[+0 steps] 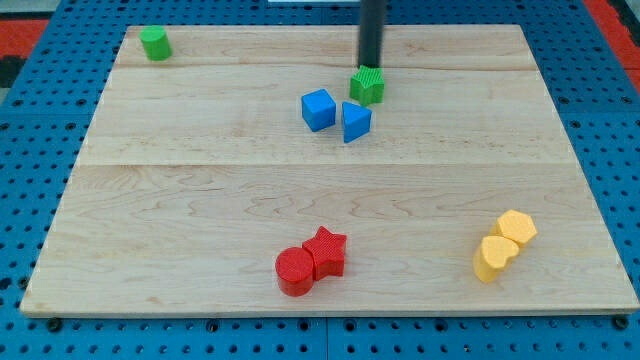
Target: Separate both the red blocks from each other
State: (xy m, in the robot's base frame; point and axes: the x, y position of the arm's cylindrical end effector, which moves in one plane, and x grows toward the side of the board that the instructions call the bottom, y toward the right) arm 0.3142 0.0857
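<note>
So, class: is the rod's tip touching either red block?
No: my tip sits by the green block near the view's top, far from the red star and red cylinder.

My tip hangs upright near the view's top, rod vertical.

A pale wooden table fills most of the frame, its surface made of wide planks with faint seams running left to right. Around it lies a blue perforated base dotted with small holes. Red surface shows at the upper left and upper right corners. Lighting is even and soft.
</note>
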